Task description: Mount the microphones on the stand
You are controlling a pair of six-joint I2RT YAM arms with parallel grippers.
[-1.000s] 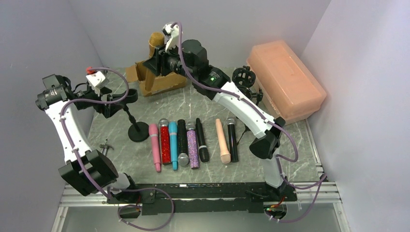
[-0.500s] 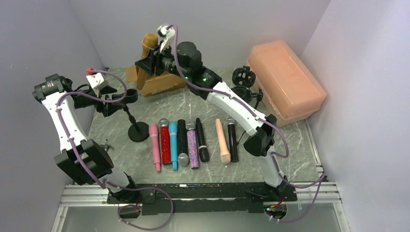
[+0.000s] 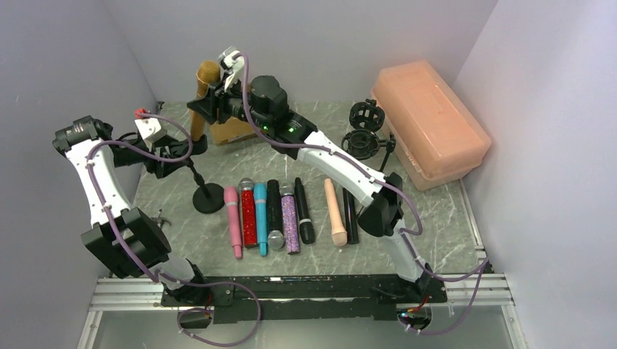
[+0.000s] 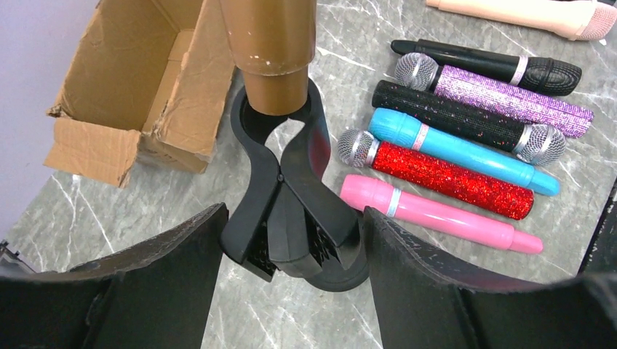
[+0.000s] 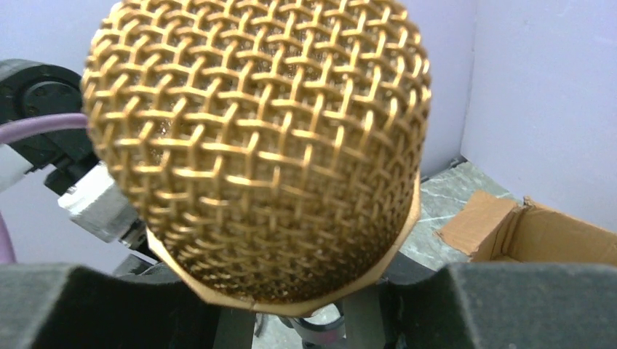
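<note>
Right gripper (image 3: 209,105) was clamped on the gold mesh-headed microphone (image 3: 206,81), holding it roughly upright over the table's far-left part. Its tail end sat at the mouth of the black plastic clip (image 4: 280,174) on the black round-base stand (image 3: 208,198); couldn't tell if seated. Left gripper (image 4: 291,243) was spread, one finger either side of the clip's rear tabs, just beside them; contact unclear. The other microphones (image 3: 289,218) lay side by side on the grey marbled table (image 3: 436,233), near the stand. Open brown cardboard box (image 4: 124,87) sat behind the clip.
</note>
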